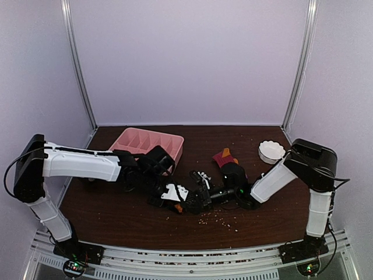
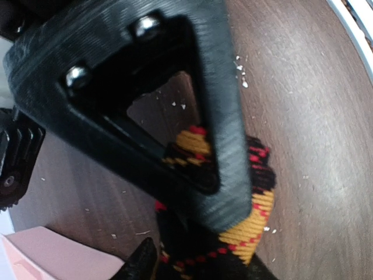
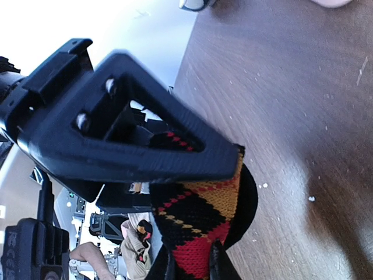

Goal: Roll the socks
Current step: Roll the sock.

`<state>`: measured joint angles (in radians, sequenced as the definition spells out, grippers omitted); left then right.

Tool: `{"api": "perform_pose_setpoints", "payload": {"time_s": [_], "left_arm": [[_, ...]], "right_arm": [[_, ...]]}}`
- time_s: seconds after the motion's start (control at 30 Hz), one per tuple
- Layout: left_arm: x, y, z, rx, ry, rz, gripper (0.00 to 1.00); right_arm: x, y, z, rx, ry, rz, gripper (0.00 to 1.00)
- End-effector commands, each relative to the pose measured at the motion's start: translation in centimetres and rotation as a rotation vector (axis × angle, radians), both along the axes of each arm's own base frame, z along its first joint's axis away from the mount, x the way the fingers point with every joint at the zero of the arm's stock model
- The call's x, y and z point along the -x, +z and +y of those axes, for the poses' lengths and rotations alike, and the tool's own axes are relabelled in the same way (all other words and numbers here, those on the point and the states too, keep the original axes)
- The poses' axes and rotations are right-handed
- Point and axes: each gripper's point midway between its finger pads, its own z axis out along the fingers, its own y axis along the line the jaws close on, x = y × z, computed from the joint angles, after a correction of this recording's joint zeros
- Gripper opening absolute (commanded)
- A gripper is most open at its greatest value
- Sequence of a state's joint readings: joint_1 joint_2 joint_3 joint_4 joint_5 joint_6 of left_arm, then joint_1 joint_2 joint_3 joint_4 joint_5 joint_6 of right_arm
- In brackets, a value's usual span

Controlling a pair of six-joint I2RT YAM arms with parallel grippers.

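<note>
Knit fabric: pinching argyle sock (image 3: 192,233) in right pincer (image 3: 224,210), straddling it with left pincer (image 2: 186,239), closure unclear; could yank loose under opposing pulls.

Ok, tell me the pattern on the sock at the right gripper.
Sock: black, red and orange diamonds; clearest in right wrist view.

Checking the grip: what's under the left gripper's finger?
A sock, orange, black and red, held above the table by the right gripper. The finger hides its middle; whether it is pinched cannot be seen.

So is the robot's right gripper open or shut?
Shut: the right gripper is clamped on the black, red and orange patterned fabric sock.
</note>
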<state>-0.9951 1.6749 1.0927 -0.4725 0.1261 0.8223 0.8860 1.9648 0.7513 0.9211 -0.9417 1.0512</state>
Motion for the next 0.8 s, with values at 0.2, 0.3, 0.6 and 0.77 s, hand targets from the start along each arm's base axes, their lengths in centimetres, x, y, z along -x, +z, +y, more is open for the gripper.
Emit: {"api": "perform_pose_setpoints", "payload": {"time_s": [0.2, 0.3, 0.6, 0.77], "left_arm": [[-1.2, 4.7, -0.6, 0.03, -0.005, -0.074, 0.17], [0.0, 4.5, -0.6, 0.018, -0.001, 0.023, 0.11], [3.7, 6.3, 0.3, 0.074, 0.045, 0.479, 0.62], [4.3, 10.5, 0.3, 0.212, 0.066, 0.718, 0.98]], "right_arm": [[-0.4, 6.0, 1.4, -0.169, -0.04, 0.033, 0.03], [-0.3, 6.8, 1.5, -0.176, -0.043, -0.005, 0.04], [0.7, 7.5, 1.3, -0.073, 0.002, -0.237, 0.05], [1.7, 8.3, 1.6, -0.04, 0.05, -0.332, 0.04]]}}
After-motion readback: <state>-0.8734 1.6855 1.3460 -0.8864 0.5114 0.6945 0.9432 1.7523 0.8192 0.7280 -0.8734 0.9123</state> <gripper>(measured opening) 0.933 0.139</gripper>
